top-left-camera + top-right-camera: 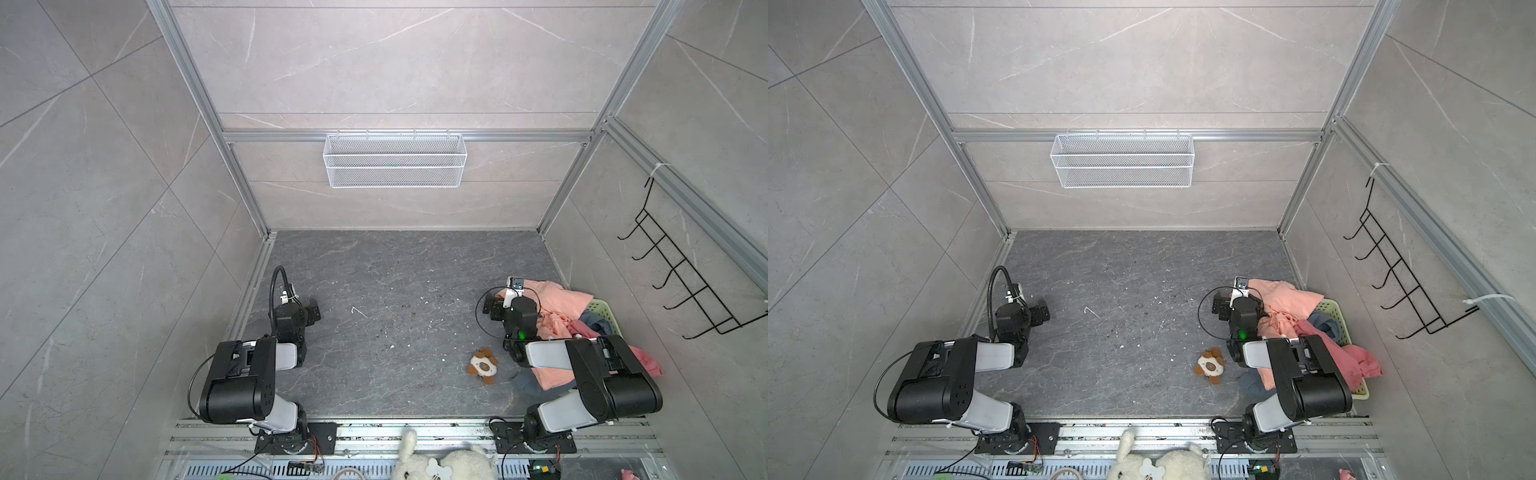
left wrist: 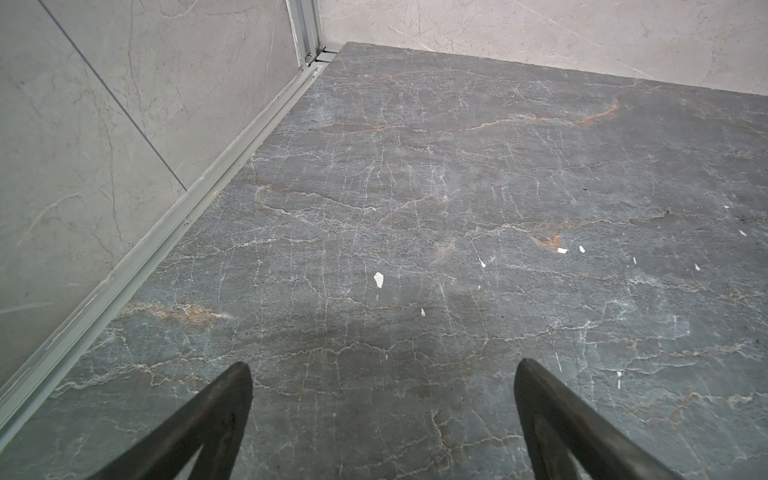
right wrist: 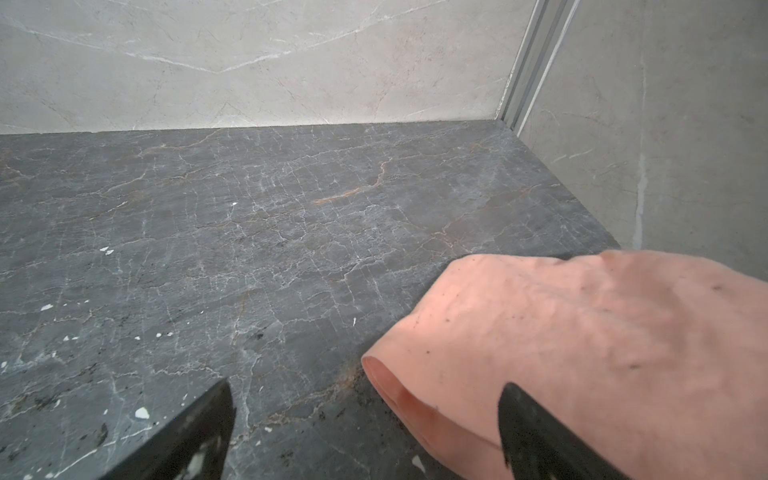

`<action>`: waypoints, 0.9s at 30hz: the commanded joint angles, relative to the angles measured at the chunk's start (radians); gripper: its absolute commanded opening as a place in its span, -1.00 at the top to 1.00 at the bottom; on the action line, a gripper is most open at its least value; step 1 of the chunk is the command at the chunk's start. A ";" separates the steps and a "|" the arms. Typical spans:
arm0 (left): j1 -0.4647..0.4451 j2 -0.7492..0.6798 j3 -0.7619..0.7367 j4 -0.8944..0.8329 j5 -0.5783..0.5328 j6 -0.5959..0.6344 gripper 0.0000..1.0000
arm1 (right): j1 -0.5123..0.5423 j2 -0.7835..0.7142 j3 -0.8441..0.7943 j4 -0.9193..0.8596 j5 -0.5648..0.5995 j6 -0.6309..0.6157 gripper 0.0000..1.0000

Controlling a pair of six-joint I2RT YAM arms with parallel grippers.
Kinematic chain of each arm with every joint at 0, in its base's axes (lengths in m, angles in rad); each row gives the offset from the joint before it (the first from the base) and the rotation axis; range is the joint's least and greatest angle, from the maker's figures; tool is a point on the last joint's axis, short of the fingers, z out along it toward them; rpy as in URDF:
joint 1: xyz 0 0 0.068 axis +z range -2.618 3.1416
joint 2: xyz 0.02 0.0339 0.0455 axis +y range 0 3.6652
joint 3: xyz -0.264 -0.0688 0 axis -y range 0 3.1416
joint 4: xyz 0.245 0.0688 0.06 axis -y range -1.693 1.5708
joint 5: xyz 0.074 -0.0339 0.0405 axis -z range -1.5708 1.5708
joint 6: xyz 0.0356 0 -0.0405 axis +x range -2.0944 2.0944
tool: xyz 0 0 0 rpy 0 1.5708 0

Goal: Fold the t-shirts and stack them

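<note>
T-shirts of soft peach, coral-red and slate cotton [image 1: 557, 301] need separating: left tool [image 2: 380, 368] gapes empty over dark marbled tabletop [image 1: 395, 291], so right tool [image 3: 368, 388], also spread empty, should pinch one peach layer beside the right-hand pale green plastic basket [image 1: 1361, 391] they overflow.

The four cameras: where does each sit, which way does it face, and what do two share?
Both top views: high above the near edge, looking down toward the back wall; black-and-white left arm and right arm show.
Left wrist: on the left arm, facing the far left corner over the dark grey marbled tabletop; open jaws show.
Right wrist: on the right arm, facing the far right corner; open jaws show.
Shared: the light peach cotton t-shirt shows in right wrist and top views.
</note>
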 commanded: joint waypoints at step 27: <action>-0.167 -0.280 0.654 -0.810 0.102 -0.366 -1.00 | 0.035 -0.253 0.584 -0.837 -0.419 0.422 -0.98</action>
